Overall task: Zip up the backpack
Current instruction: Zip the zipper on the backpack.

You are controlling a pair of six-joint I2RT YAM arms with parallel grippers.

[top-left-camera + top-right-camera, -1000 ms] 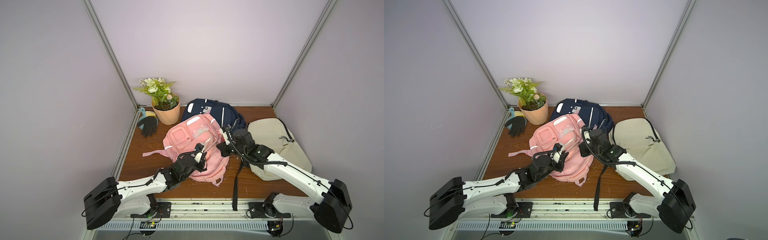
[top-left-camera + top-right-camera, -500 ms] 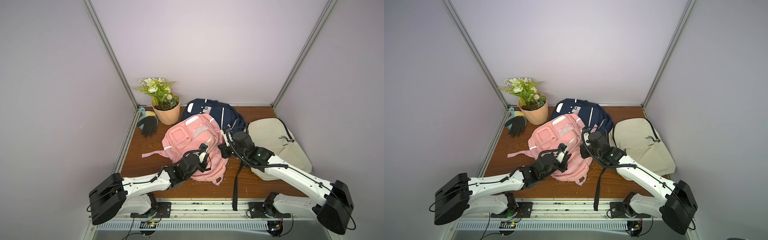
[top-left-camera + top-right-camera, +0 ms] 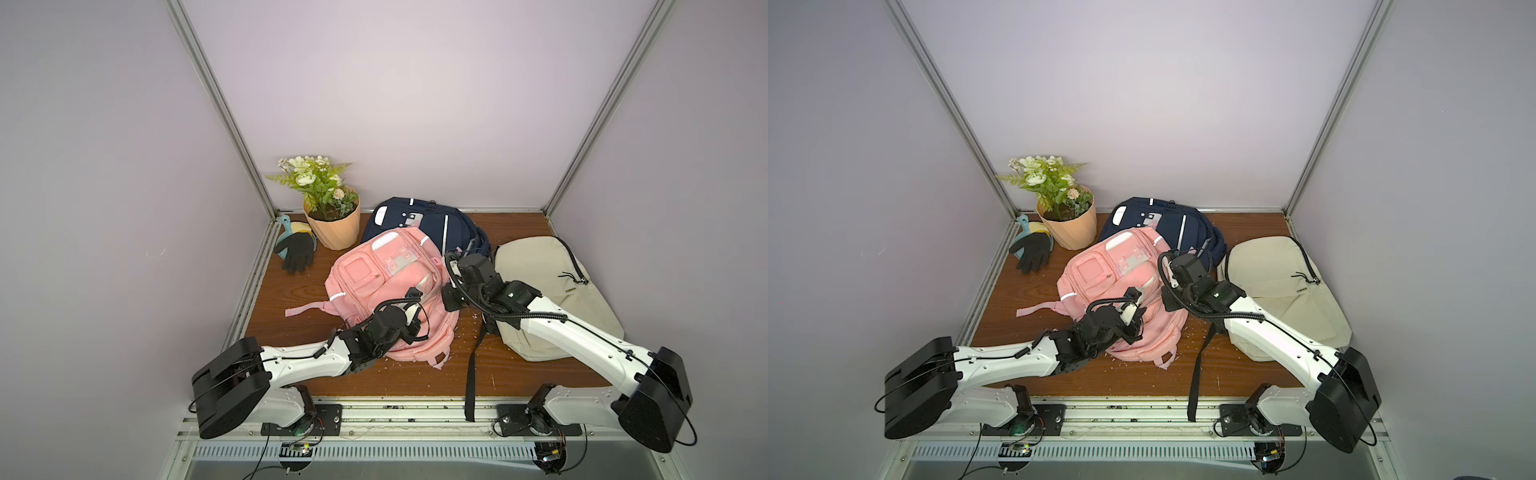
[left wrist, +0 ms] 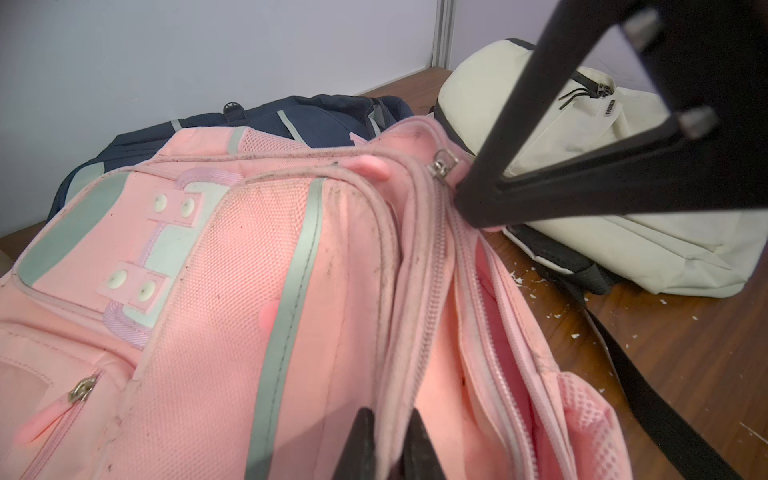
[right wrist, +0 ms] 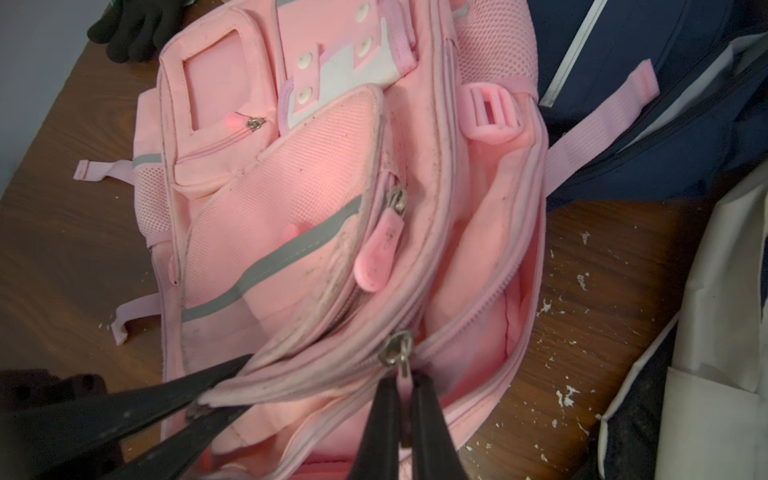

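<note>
Jaws of my right gripper (image 5: 403,380) pinched tight on the silver metal zipper pull (image 5: 397,353) at their tips | left gripper (image 4: 390,417) jaws clamped on a seam of the pink fabric backpack (image 4: 208,291), lying beneath both | main compartment gapes open beside right jaws

Left gripper (image 4: 389,422) clamped, right gripper (image 5: 404,381) clamped

The left tool (image 3: 1138,297) and right tool (image 3: 1165,296) are resting close together on the pink backpack (image 3: 1096,274); a navy backpack (image 3: 1183,232) is lying just beyond them.
</note>
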